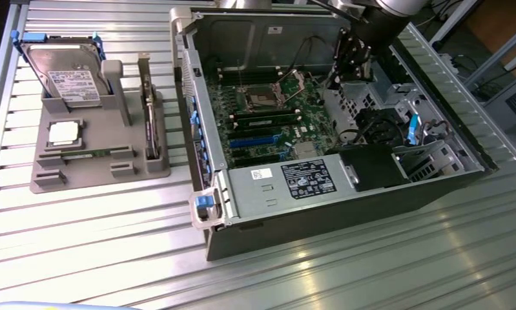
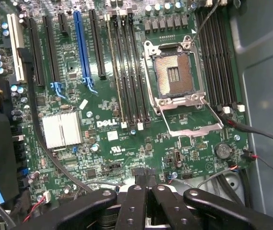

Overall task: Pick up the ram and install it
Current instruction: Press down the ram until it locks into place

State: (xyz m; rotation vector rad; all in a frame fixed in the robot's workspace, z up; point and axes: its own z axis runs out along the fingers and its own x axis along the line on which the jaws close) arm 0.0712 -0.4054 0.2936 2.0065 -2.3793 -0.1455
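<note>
The ram [image 1: 87, 154], a thin green stick with a white label, stands on its long edge in a grey holder [image 1: 46, 184] at about 9 o'clock in the exterior view, well apart from the open case [image 1: 327, 213]. Just beside it on the holder, toward 12 o'clock, sits a silver processor [image 1: 64, 132]; a dark card [image 1: 150, 123] stands on edge toward 2 o'clock of the ram.

The gripper [image 2: 146, 187] hangs inside the case over the motherboard, fingers pressed together and gripping nothing. One black memory slot already holds a ram stick, the others look empty, with the open socket [image 2: 175, 74] just beside them.

Risks, as a judgement: closed fingers cannot take the stick unless they spread first. So low over the board, a careless move could strike the bare socket or snag the loose cable [image 2: 251, 129] near it. At the holder, a poorly aimed grasp could catch the processor or card instead.
</note>
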